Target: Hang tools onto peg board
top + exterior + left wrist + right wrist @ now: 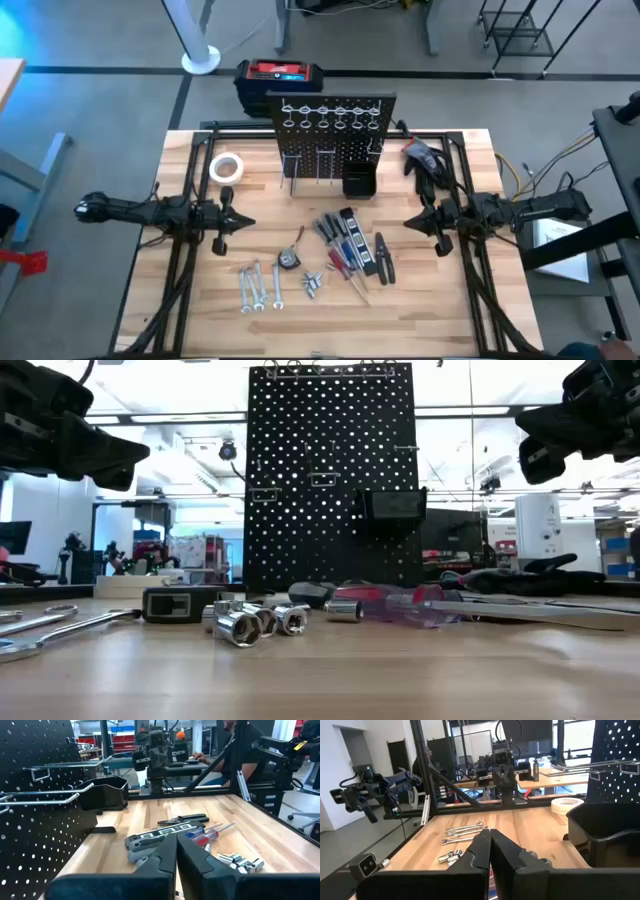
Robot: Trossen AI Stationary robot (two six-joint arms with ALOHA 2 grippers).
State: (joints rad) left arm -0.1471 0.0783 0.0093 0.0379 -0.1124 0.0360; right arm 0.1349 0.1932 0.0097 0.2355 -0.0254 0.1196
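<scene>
Workshop floor and benches surround our wooden table [190, 300], and at its far middle stands the peg board [335, 125], upright, its rings, hooks and small black bin [358, 181] facing us. None of the tools hangs on it yet; by our judgement the task is at its very start.

We hold both arms level above the wood, one on each side, pointing inward at each other. Our left gripper [228, 222] hovers near the white tape roll [227, 167]; our right gripper [425, 220] hovers just in front of the black gloves [425, 158]. In the wrist views each pair of fingers meets tip to tip with nothing between, so both are closed and empty. Kept apart like this, we leave the whole middle free.

That middle is where the tools lie: four wrenches [258, 286] side by side to the left front, the tape measure [291, 259] beside them, a small heap of sockets [312, 284], then the screwdrivers [340, 250] packed close together, with the pliers [382, 258] on their right edge.

For moving, we judge the wrenches easiest: bare wood surrounds them on every side. The screwdrivers touch or overlap, so picking one may shift its neighbours. Between the tools and the board runs an open strip of table. The board's hooks stick out toward us, a thing to mind on approach, and the dark frame rails along each side edge bound our sideways reach.
</scene>
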